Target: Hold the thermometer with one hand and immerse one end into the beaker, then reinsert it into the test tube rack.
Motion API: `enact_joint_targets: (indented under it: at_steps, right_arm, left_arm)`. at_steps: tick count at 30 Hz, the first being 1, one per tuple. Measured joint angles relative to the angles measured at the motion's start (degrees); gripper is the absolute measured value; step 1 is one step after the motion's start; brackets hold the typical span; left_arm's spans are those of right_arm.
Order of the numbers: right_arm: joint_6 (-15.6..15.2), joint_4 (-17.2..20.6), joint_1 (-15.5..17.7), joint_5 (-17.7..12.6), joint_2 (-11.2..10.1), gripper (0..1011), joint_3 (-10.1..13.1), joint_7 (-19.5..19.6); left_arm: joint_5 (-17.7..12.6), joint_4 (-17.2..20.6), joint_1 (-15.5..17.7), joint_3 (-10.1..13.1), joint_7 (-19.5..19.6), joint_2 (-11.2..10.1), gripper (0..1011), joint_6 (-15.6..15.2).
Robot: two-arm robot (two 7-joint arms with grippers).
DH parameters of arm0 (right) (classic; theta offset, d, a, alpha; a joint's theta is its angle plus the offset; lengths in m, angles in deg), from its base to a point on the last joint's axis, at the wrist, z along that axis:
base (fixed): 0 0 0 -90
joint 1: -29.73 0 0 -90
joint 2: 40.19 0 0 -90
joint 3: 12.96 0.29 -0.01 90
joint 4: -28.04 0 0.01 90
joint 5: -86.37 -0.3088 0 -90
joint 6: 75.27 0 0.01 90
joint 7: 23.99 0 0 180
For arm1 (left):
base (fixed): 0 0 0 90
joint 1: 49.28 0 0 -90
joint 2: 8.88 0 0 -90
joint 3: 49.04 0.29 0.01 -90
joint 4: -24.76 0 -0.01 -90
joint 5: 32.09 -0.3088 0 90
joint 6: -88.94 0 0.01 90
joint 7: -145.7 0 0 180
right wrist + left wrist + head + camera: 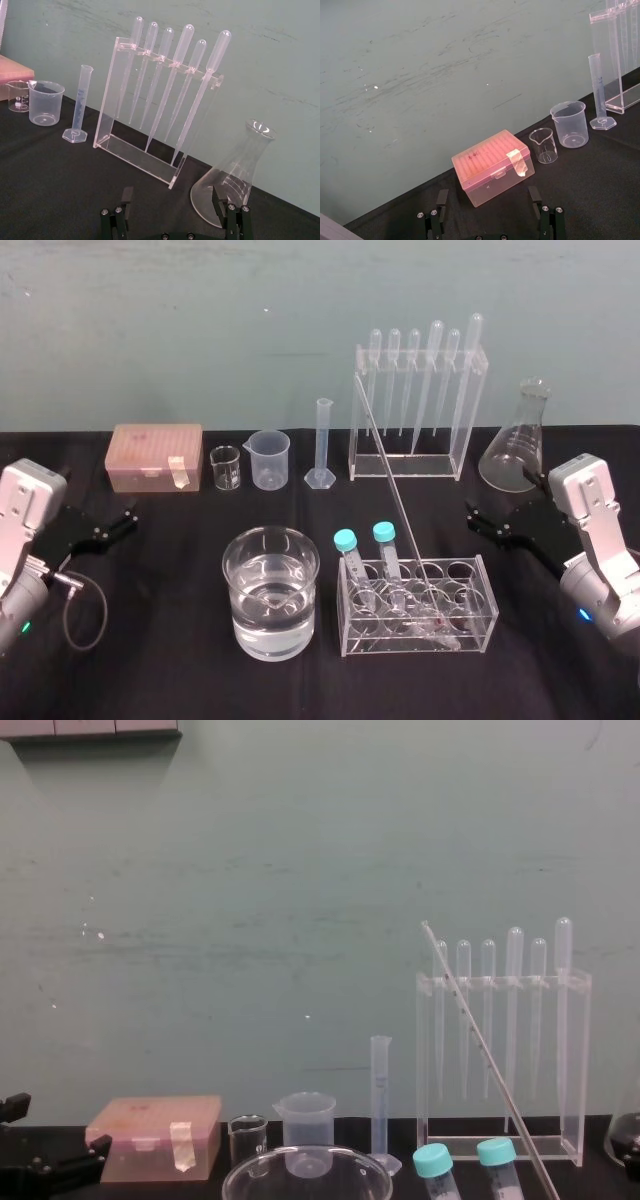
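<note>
Flanking the near part of the desk (150, 660), the left gripper (118, 521) sits by the left edge and the right gripper (478, 519) by the right edge. Each has its jaws spread wide with nothing between them. Toward the near edge, a wide glass beaker (270, 590) of water stands just left of the test tube rack (418, 605), a low clear one holding two blue-capped tubes (384, 532). The thermometer (395, 490) has its lower end down in this rack and leans up and back toward the far edge, its upper end crossing in front of the tall pipette stand (415, 410). Along the far edge, from the left, stand a pink box (155, 457), a small glass cup (225, 468), a beaker (270, 458) of whitish plastic, a measuring cylinder (322, 445), the pipette stand, and a flask (520, 440) toward the right corner. As I judge it, no part of the task is done: the rod is not gripped and is well apart from the beaker. Grasping, lifting, dipping one end and putting it back in the rack are all left to do.
</note>
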Motion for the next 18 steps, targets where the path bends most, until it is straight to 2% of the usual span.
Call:
enact_joint_targets:
  at_steps: [18]
  right_arm:
    - [0.0,0.0,0.0,0.0,0.0,1003,0.0,0.0]
  left_arm:
    - [0.0,0.0,0.0,0.0,0.0,0.0,1008,0.0]
